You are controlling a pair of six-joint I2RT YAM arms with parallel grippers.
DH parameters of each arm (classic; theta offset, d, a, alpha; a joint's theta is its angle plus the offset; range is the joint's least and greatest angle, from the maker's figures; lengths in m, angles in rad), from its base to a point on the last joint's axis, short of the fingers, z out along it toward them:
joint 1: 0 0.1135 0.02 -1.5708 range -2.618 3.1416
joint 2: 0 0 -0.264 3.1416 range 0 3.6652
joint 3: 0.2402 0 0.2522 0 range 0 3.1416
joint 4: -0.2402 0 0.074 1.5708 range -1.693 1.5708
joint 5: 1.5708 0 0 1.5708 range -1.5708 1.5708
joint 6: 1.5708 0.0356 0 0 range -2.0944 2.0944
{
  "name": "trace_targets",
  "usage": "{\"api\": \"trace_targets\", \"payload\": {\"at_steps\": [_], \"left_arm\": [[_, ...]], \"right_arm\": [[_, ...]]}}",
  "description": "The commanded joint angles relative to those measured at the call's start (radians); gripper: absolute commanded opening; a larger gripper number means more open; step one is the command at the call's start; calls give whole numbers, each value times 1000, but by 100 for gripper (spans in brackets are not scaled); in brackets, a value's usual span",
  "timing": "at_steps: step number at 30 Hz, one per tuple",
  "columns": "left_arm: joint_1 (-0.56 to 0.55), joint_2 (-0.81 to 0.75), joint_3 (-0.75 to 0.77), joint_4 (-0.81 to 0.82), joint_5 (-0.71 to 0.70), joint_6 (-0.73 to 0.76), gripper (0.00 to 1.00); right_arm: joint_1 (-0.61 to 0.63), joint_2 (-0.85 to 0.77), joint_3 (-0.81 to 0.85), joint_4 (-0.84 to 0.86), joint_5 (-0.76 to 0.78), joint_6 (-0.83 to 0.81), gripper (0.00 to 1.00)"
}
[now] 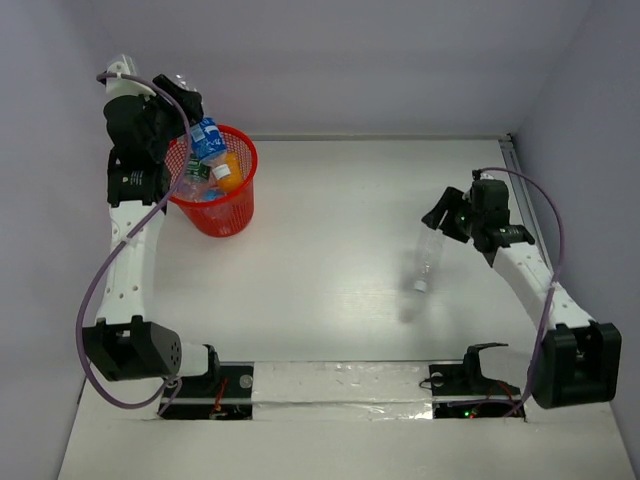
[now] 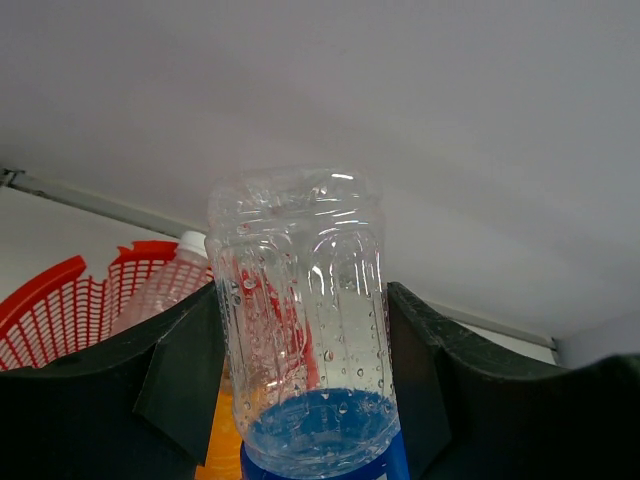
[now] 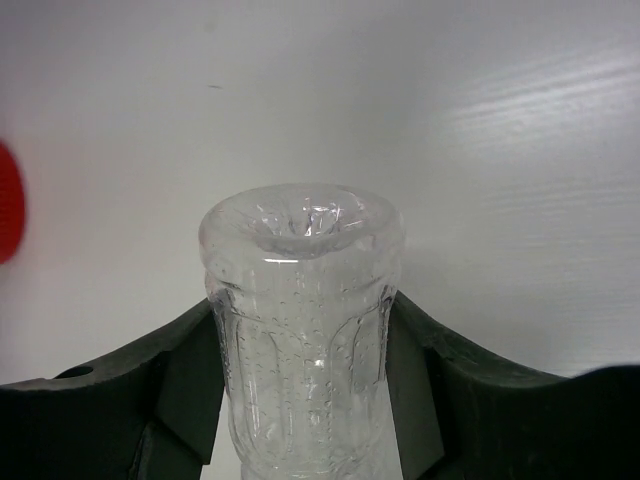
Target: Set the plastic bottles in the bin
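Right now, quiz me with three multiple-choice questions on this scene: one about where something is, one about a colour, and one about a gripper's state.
1. Where does the bin stand?
A. far left of the table
B. table centre
C. near right corner

2. What colour is the label on the bottle in the left gripper?
A. green
B. blue
C. yellow

3. The left gripper is:
A. open and empty
B. shut on a bottle
C. resting on the table

Answers:
1 A, the top view shows it at the far left.
2 B, a blue band wraps the held bottle.
3 B, its fingers press both sides of the bottle over the bin.
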Motion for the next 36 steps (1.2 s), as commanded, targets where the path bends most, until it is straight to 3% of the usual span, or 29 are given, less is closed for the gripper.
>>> {"api": "trace_targets", "payload": {"at_steps": [1,8,15,21,28,31,36], "left_arm": [[10,-6,10,83,-102,15,37],[19,9,-22,193,-425,89,36],[19,67,-74,374,-792,328,31],[19,155,-45,517,-953,580,30],[10,204,-65,703,-1045,785,31],[-30,225,-108,821,-1070,877,31],[-116,307,-200,1169,-1134,1120,32]], "right_arm": [[73,-82,56,72,-53,26,49],[279,-165,19,230,-39,65,49],[363,-208,-60,390,-79,77,50],[402,-245,-111,456,-128,83,50],[461,-234,-123,509,-149,92,50],[471,-237,-123,531,-159,99,51],[482,-243,-123,549,-172,106,50]]}}
